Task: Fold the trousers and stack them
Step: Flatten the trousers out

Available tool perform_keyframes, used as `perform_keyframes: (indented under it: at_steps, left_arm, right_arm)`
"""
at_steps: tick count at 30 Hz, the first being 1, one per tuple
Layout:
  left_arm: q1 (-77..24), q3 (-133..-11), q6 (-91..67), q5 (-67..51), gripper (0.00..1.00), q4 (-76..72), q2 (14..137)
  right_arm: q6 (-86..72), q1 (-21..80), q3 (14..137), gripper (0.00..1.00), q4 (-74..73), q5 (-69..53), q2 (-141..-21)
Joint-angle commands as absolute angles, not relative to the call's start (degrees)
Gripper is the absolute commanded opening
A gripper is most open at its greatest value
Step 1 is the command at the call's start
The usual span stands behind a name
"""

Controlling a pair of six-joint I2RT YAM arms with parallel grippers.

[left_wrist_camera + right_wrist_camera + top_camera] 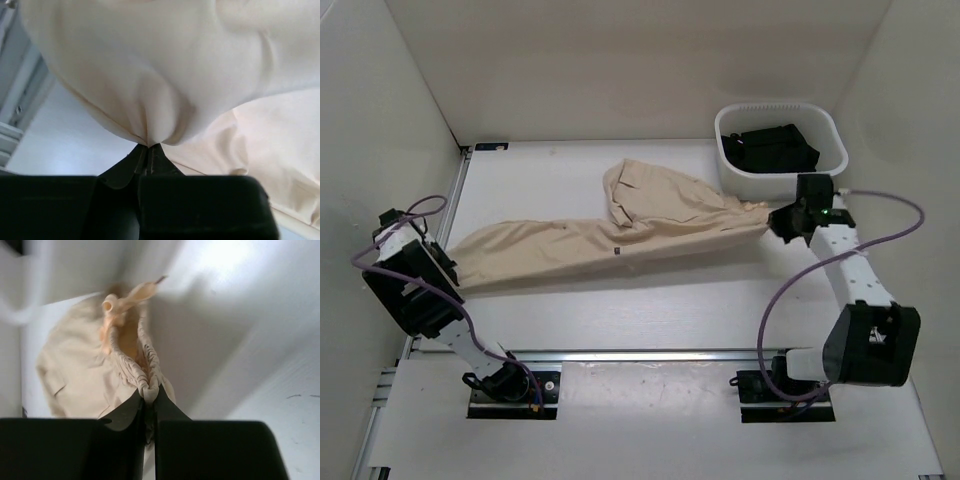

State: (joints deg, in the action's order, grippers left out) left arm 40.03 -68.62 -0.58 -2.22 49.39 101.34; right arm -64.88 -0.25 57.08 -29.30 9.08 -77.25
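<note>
Midway on trousers [650, 215] — dark speck [617, 251]; illegible

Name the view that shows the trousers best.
Top external: the trousers show end to end, stretched between the left pincer and the right pincer. Left wrist shows only a pinched cloth edge; right wrist shows only the gathered waist, pinched.

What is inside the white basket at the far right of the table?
The white basket holds a black cloth bundle. Its floor and anything under the bundle are covered.
</note>
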Motion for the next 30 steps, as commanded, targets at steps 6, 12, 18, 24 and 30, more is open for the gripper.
perform_keyframes:
  at_steps: [6,12,18,24,30]
  left_arm:
    - [40.87,-63.41,0.00,7.28,0.14,55.55,88.34]
    - [40.87,-50.37,0.00,7.91,0.70,61.78,83.25]
    - [41.40,-63.68,0.00,5.72,0.99,66.96,82.34]
    - [25.35,-96.29,0.00,-3.16,1.00,74.95,94.11]
    - [-6.29,-121.43,0.00,-9.13,1.00,73.49,112.91]
  right_arm:
    - [-42.71,-4.91,56.45,0.00,-55.19,25.57,-62.35]
    - [-48.94,-13.01,41.93,0.36,-58.00,26.71,-54.06]
    - [-46.60,-13.62,49.11,0.76,-61.17,34.01,-53.44]
    - [-38.85,-13.62,53.70,0.76,-50.99,23.49,-56.42]
    - [-38.85,-13.62,51.06,0.78,-41.33,14.95,-63.01]
